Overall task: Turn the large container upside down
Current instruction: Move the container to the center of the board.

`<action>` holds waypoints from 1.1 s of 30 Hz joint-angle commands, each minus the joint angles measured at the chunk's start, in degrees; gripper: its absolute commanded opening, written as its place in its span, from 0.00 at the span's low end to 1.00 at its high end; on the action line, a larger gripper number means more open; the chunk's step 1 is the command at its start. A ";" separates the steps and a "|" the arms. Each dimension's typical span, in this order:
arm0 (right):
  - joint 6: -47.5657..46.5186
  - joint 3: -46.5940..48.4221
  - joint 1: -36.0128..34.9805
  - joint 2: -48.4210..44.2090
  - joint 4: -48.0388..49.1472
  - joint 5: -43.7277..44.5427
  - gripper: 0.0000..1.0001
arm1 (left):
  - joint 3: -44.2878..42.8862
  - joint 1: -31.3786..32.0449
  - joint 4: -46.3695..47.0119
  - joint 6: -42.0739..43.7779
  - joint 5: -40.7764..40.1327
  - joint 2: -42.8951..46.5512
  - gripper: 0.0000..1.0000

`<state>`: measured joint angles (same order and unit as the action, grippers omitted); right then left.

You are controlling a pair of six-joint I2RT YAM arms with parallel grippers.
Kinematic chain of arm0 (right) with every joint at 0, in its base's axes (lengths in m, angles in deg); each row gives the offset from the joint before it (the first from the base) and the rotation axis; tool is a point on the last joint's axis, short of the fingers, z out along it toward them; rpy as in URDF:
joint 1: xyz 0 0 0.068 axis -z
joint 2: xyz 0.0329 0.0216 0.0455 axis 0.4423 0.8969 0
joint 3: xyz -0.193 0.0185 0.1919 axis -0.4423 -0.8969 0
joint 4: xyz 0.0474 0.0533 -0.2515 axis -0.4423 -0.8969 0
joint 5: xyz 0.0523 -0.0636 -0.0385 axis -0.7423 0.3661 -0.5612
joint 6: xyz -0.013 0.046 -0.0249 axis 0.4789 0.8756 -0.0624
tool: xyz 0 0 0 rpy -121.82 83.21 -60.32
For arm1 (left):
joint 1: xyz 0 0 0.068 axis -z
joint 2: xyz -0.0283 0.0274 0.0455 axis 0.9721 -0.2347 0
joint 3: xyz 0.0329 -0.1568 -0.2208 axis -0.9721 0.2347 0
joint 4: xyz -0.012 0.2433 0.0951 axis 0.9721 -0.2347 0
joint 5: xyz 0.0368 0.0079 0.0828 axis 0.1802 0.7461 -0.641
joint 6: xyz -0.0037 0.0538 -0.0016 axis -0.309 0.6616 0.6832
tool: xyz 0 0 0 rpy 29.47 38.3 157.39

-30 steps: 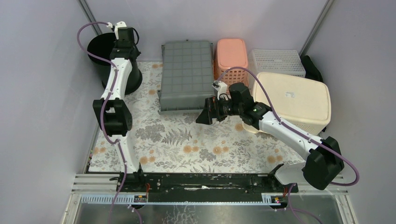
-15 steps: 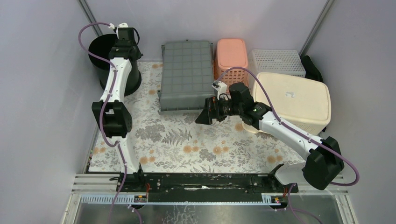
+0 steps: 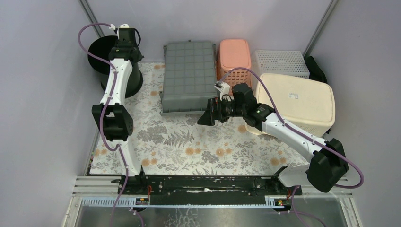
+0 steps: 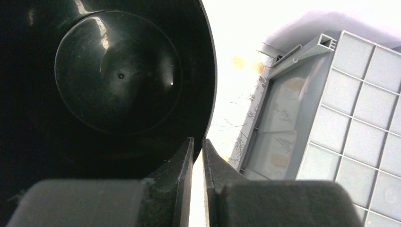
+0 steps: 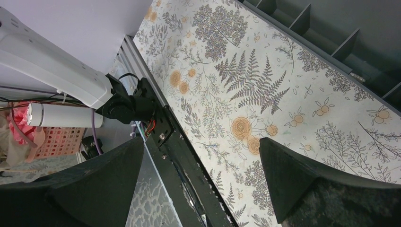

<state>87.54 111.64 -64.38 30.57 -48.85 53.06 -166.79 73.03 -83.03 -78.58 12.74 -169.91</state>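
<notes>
while the right gripper (image 5: 199,144) gapes empty, the outstretched left gripper (image 4: 197,142) pinches the bucket (image 4: 118,71).

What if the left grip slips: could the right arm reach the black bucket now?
Probably not. The black bucket sits in the far left corner, its rim pinched by the left gripper; the right gripper hangs open mid-table, the left arm between them.
</notes>
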 commanded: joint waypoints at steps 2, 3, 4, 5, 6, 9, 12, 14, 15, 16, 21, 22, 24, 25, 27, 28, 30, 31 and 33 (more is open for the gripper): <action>0.77 -0.26 0.12 -1.47 3.20 -1.42 1.00 | 1.18 -0.13 -4.29 2.24 -4.12 -2.25 0.12; 0.94 -0.29 0.08 -1.41 3.42 -1.64 1.00 | 1.36 -0.20 -4.27 2.37 -4.43 -2.45 0.13; 1.06 -0.37 0.07 -1.32 3.75 -1.80 1.00 | 1.46 -0.20 -4.25 2.52 -4.73 -2.72 0.14; 1.09 -0.46 0.09 -1.28 3.78 -1.83 1.00 | 1.55 -0.19 -4.29 2.68 -5.20 -2.98 0.14; 1.09 -0.47 0.09 -1.27 3.83 -1.91 1.00 | 1.64 -0.16 -4.26 2.78 -5.96 -3.12 0.14; 1.25 -0.75 0.07 -1.36 4.16 -1.92 1.00 | 2.05 -0.18 -4.12 3.26 -8.54 -3.92 0.13; 1.36 -1.05 0.07 -1.45 4.43 -2.01 1.00 | 1.94 -0.20 -4.10 4.57 -10.56 -4.98 0.13; 1.36 -1.30 0.07 -1.49 4.55 -2.07 1.00 | 2.10 -0.26 -4.12 5.25 -11.86 -5.62 0.13; 1.43 -1.45 0.08 -1.53 4.66 -2.11 1.00 | 2.20 -0.23 -4.08 5.49 -12.39 -5.86 0.13; 1.44 -1.50 0.07 -1.58 4.90 -2.10 1.00 | 2.48 -0.23 -4.13 5.63 -12.63 -6.04 0.13; 1.72 -1.95 0.07 -1.62 5.29 -2.35 1.00 | 4.19 -0.20 -4.23 5.72 -13.22 -6.37 0.18; 1.75 -1.97 0.12 -1.59 5.37 -2.50 1.00 | 4.50 -0.20 -4.17 5.74 -13.31 -6.38 0.22; 1.99 -2.13 0.07 -1.62 5.77 -2.64 1.00 | 5.56 -0.18 -4.18 5.67 -13.37 -6.17 0.33; 1.97 -2.28 0.07 -1.62 5.97 -2.77 1.00 | 6.22 -0.22 -4.12 5.59 -13.32 -5.97 0.38; 2.16 -2.63 0.12 -1.78 6.54 -2.97 1.00 | 7.35 -0.23 -4.08 5.27 -13.63 -5.82 0.46; 2.30 -2.85 0.08 -1.80 6.74 -3.02 1.00 | 7.73 -0.21 -4.12 5.17 -13.80 -5.81 0.49; 2.32 -3.01 0.07 -1.72 6.76 -3.33 1.00 | 8.28 -0.25 -4.15 4.62 -13.66 -5.70 0.49; 2.30 -3.06 0.07 -1.71 6.84 -3.41 1.00 | 8.55 -0.29 -4.08 4.33 -13.21 -5.64 0.47; 2.28 -3.05 0.09 -1.75 6.77 -3.55 1.00 | 8.88 -0.29 -4.09 4.08 -12.26 -5.49 0.39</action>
<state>89.31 108.43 -64.38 30.57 -44.94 51.48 -162.60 73.79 -75.40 -73.18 0.28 -171.72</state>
